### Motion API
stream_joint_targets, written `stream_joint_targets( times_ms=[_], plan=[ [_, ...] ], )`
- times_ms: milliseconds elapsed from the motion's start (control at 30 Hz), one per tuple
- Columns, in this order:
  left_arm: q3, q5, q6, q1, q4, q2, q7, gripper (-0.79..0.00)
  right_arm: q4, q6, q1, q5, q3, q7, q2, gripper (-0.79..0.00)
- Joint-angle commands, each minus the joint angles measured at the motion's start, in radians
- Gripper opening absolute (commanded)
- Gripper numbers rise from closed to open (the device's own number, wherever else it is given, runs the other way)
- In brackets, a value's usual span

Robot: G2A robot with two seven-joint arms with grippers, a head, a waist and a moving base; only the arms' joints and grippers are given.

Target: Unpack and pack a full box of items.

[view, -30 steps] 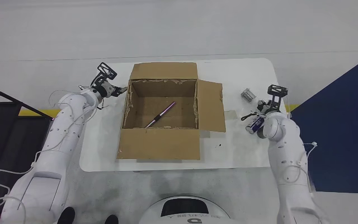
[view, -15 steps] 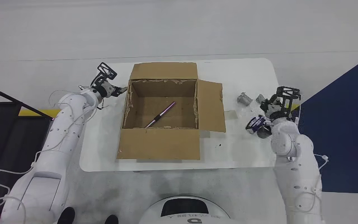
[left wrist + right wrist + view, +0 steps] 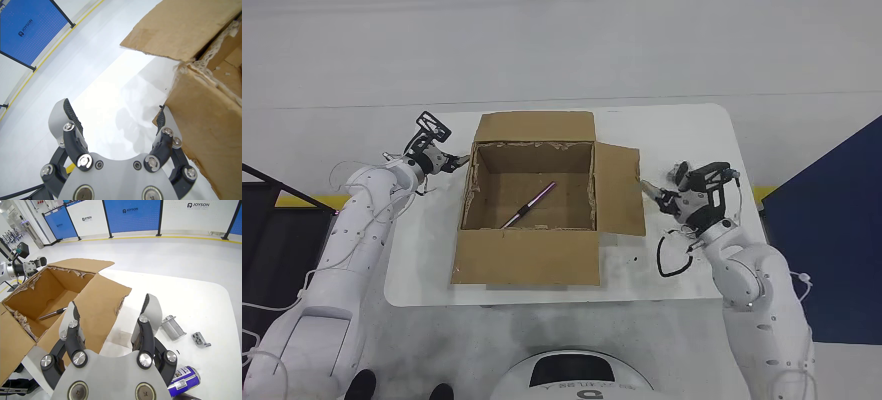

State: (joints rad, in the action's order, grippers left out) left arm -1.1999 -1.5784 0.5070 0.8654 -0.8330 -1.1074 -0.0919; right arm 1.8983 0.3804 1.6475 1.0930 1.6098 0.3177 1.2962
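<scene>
Brown corrugated cardboard box (image 3: 527, 258) stands open at the middle of the white rounded-corner table (image 3: 682, 125), all four flaps folded outward and the inner rims torn and ragged. One slender purple-and-silver pen-like rod (image 3: 529, 204) lies diagonally on the box floor; nothing else is seen inside. Left gripper (image 3: 113, 104) is positioned at the box's far left outer corner, fingers spread with nothing between them; one ribbed pad sits right up against the cardboard wall, though actual contact cannot be confirmed. Right gripper (image 3: 111, 299) hangs over the outer edge of the right-hand flap and the adjoining table surface, fingers spread wide and holding nothing. Four items rest on the table to the right of the box: a silver ribbed metal cylinder with flanged ends (image 3: 173, 328) lying on its side just beside the right gripper, a small grey metal bracket with drilled holes (image 3: 199, 340) near the cylinder, a blue labelled spray can (image 3: 184, 378) lying on its side closer to the robot, and a dark round object beside the can.
</scene>
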Motion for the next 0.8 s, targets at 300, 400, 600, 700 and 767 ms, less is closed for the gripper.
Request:
stream_joint_targets(
  times_ms=[300,400,600,700,767],
  plan=[
    [0.0,0.0,0.0,0.0,0.0,0.0,0.0,0.0,-0.06,0.223,-0.129,0.009,-0.117,-0.004,-0.005,0.0],
    [0.0,0.0,0.0,0.0,0.0,0.0,0.0,0.0,-0.134,0.277,-0.269,0.039,-0.242,0.074,0.001,0.0],
    [0.0,0.0,0.0,0.0,0.0,0.0,0.0,0.0,-0.365,0.314,-0.511,0.028,-0.453,0.091,0.031,0.0],
    [0.0,0.0,0.0,0.0,0.0,0.0,0.0,0.0,-0.448,0.272,-0.59,0.049,-0.53,0.08,0.049,0.0],
    [0.0,0.0,0.0,0.0,0.0,0.0,0.0,0.0,-0.453,0.267,-0.594,0.05,-0.536,0.078,0.05,0.0]
  ],
)
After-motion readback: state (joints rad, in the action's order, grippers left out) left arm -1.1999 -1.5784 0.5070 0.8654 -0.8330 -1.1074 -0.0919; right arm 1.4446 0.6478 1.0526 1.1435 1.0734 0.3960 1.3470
